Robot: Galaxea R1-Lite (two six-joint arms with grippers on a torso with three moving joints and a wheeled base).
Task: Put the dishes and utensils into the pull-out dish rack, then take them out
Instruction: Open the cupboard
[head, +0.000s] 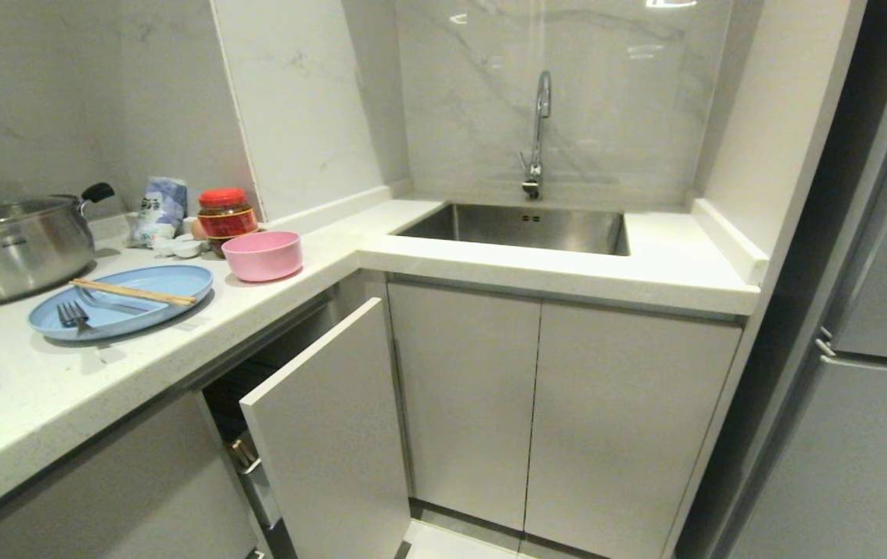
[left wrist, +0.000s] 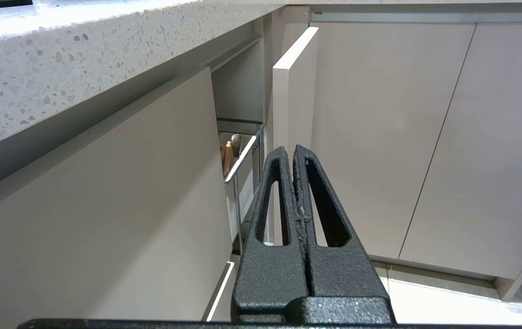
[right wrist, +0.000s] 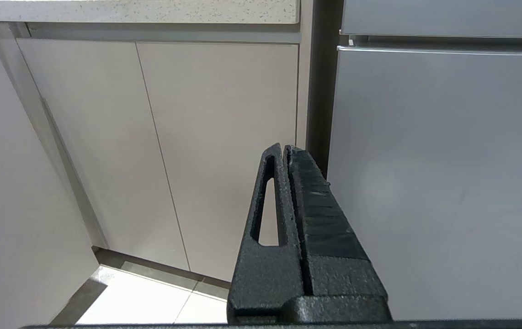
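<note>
Chopsticks [head: 133, 292] and fork [head: 98, 305] lie on the blue plate [head: 172, 278] on the bench [head: 86, 373], pink bowl [head: 262, 255] just beside, a steel pot [head: 8, 248] behind. Only the left wrist view shows chrome rack wire [left wrist: 242, 160] behind the part-drawn front panel [head: 331, 435]. Both claws, left [left wrist: 292, 151] and right [right wrist: 284, 148], hang pinched shut and empty below bench level, facing the cabinets.

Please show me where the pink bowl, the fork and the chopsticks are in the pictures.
pink bowl [head: 262, 256]: head view, on its outer side wall.
fork [head: 73, 314]: head view, on its tines, lying in the blue plate.
chopsticks [head: 133, 292]: head view, on the middle of the pair, across the plate.
</note>
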